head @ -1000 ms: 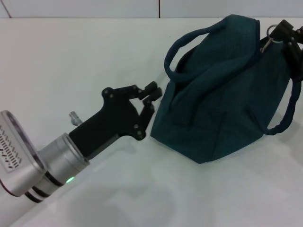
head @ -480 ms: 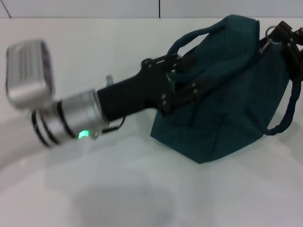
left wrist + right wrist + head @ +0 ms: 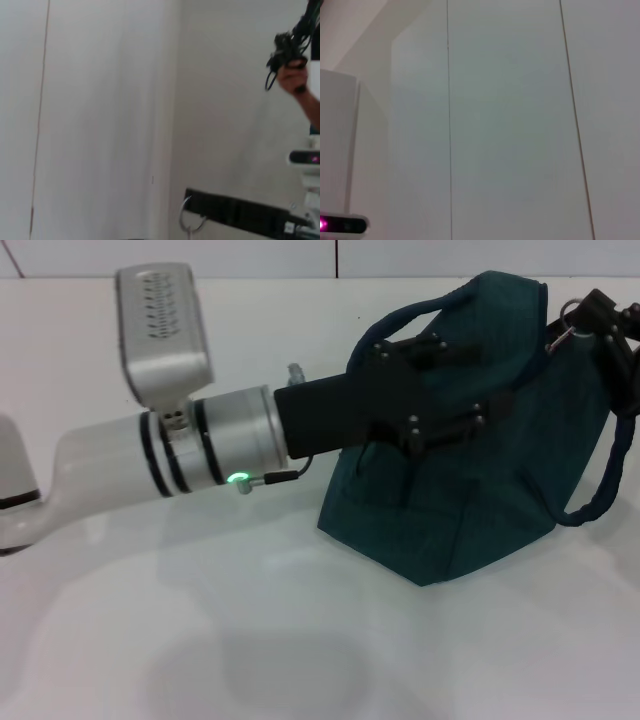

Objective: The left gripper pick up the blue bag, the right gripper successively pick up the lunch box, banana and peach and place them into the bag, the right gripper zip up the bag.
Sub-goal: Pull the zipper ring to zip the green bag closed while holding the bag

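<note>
Slumped dark-teal bag [image 3: 480, 440], looped handles; left end effector [image 3: 445, 390] over it, grip open.

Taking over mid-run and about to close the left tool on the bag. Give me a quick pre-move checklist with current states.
1. Left tool over the blue bag, near its handle: ok.
2. Left tool closed around the handle: not yet, its fingers are open.
3. Bag resting on the white table, not lifted: ok.
4. Right tool at the bag's far top corner by the zipper ring: ok; its grip is closed.
5. Lunch box, banana, peach located: not ok, none visible.
6. Bag mouth open: cannot tell.
</note>
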Robot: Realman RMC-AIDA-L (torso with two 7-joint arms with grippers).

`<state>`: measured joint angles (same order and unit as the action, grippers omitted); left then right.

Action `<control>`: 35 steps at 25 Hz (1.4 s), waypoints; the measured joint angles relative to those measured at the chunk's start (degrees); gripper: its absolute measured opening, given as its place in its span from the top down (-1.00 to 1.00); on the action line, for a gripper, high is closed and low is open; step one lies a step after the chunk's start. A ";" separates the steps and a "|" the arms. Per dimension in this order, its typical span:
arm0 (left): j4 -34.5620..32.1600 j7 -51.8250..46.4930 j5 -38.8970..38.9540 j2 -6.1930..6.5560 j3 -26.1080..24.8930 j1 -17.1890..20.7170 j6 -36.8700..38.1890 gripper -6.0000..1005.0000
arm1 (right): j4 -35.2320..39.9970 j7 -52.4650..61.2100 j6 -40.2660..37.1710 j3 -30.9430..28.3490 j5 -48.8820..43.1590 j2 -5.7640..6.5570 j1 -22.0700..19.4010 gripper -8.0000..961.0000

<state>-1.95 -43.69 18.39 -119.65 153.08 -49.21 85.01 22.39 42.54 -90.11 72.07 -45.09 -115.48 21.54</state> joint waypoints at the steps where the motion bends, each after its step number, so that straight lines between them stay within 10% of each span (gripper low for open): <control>1: -0.40 0.10 0.00 -0.02 -0.06 -0.06 -0.88 -0.23 | -0.05 0.00 -0.05 0.00 0.00 0.00 -0.02 0.94; 8: -3.40 2.78 -0.20 -0.06 -0.09 0.10 -6.27 -0.23 | -0.85 0.00 -0.54 -0.01 0.01 0.00 -0.12 0.94; 10: -3.95 2.99 -0.56 -0.05 -0.05 0.10 -7.10 0.07 | -0.86 0.00 -0.75 0.00 0.01 0.00 -0.12 0.94; 35: -3.86 16.94 -2.44 0.44 -0.09 5.28 1.79 0.88 | -1.56 4.44 -5.04 1.95 -0.05 -0.01 0.00 0.94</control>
<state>-5.81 -26.75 15.96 -119.21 152.99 -43.93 86.79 20.82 46.97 -95.16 74.02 -45.14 -115.48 21.53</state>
